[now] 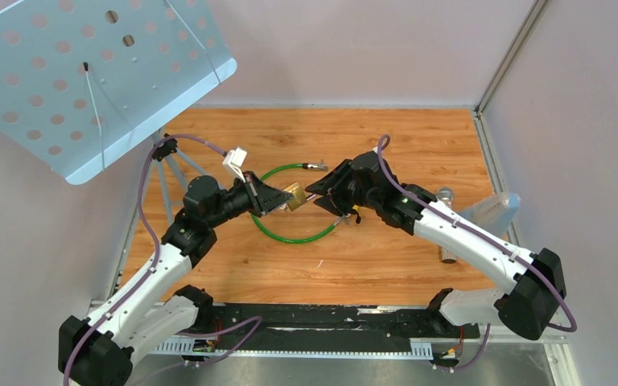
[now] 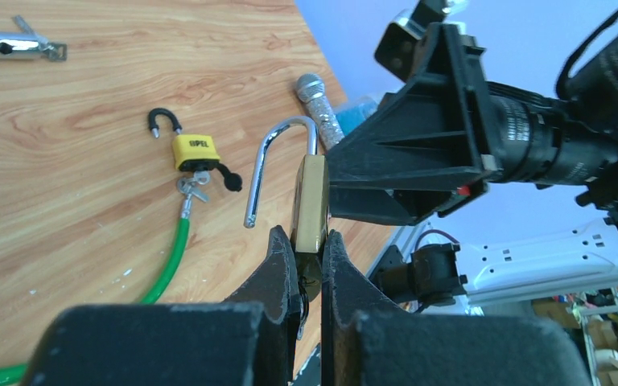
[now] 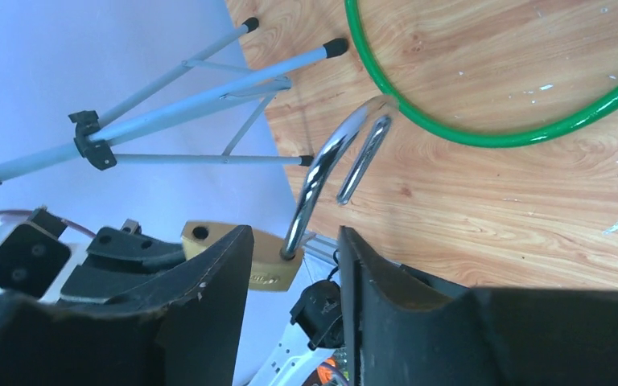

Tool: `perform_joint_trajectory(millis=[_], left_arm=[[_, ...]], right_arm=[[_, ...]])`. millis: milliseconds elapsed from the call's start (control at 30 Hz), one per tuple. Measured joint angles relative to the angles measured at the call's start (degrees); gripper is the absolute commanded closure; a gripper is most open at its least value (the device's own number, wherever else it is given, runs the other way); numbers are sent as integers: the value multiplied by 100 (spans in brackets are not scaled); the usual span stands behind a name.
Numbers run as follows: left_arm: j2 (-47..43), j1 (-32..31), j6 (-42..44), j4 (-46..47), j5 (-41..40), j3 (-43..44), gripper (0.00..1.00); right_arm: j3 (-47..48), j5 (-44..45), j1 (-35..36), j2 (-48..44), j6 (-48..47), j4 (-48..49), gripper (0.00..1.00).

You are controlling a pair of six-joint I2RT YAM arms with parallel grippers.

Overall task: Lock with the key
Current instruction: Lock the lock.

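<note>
My left gripper [image 2: 302, 235] is shut on the lower part of a brass padlock [image 2: 311, 201], which it holds on its side above the table. The lock's steel shackle [image 2: 278, 137] stands swung open with its free end hanging loose. Something dark with a thin wire ring sits under the lock between the left fingers; whether it is the key I cannot tell. My right gripper [image 3: 294, 233] faces the lock [image 3: 269, 269], jaws apart on either side of the shackle's [image 3: 322, 173] fixed leg with gaps showing. From above, both grippers [image 1: 278, 201] [image 1: 315, 197] meet at the lock [image 1: 294, 195] mid-table.
A green cable loop [image 1: 286, 233] lies under the grippers, joined to a small yellow padlock [image 2: 193, 151]. A metal cable end [image 1: 315, 166] lies behind. A perforated stand plate [image 1: 88, 72] on tripod legs [image 3: 193, 76] is at the left. A silver cylinder [image 2: 318, 100] and clear plastic [image 1: 491, 211] lie right.
</note>
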Motion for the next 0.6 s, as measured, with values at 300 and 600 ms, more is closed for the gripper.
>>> perform_joint_trajectory(millis=[300,600], left_arm=[[-162,0,-144,588,350,-173,100],[-243,-4,-83,459,415,-264,54]], right_arm=[[-116,181,2,44,308,74,70],[-197,188,7,92,470,476,100]])
